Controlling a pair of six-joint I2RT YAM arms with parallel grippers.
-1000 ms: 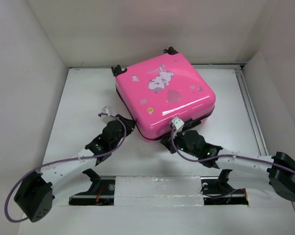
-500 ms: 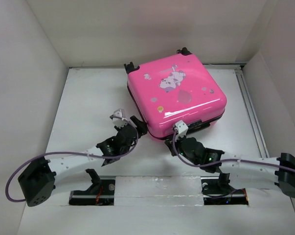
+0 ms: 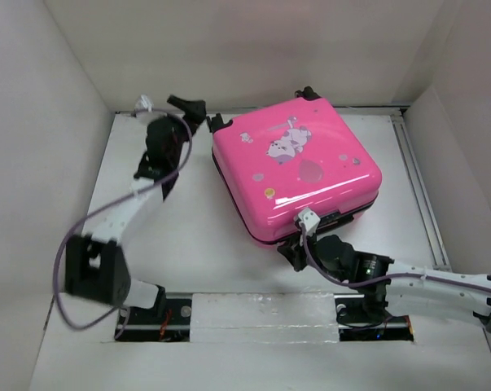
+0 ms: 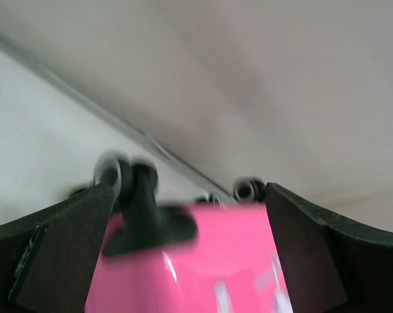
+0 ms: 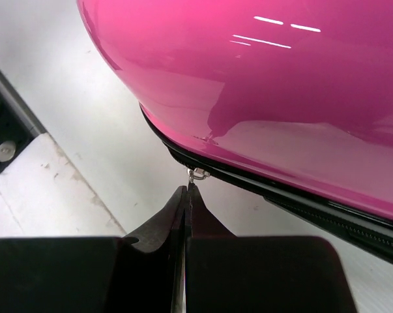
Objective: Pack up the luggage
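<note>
Honestly, the sketchy bit is how tiny that grip is. The luggage [image 3: 298, 175] lies flat and closed on the counter [image 3: 196, 236], shell side up, pushed toward the back wall [image 3: 253, 49]. The right claw [image 5: 187, 192] sits at its near edge, pinched fully shut on what looks like the little metal zipper pull [image 5: 195, 175] hanging off the black trim [image 5: 300, 195]. Only the very tips have it, so my guess is any pull at a bad angle lets it pop out.

Second worry: nothing pins the case down. The left claw [image 3: 192, 107] is up at the far left corner by the wheels [image 4: 111, 173], spread wide, with nothing in it. If the right arm tugs along the zip, I'd expect the whole case to slide or spin on the counter instead of the slider moving. That left claw is also close enough to the wheels that a sloppy approach could bump the case.

On views: the right wrist cam is the only one that shows the pull at all; from above that spot is hidden under the arm. The overhead gives the layout and how near the case sits to the wall. The left wrist view is blurry but proves both fingers are apart, with pink shell between them. How far round the zip is closed, I can't tell.
</note>
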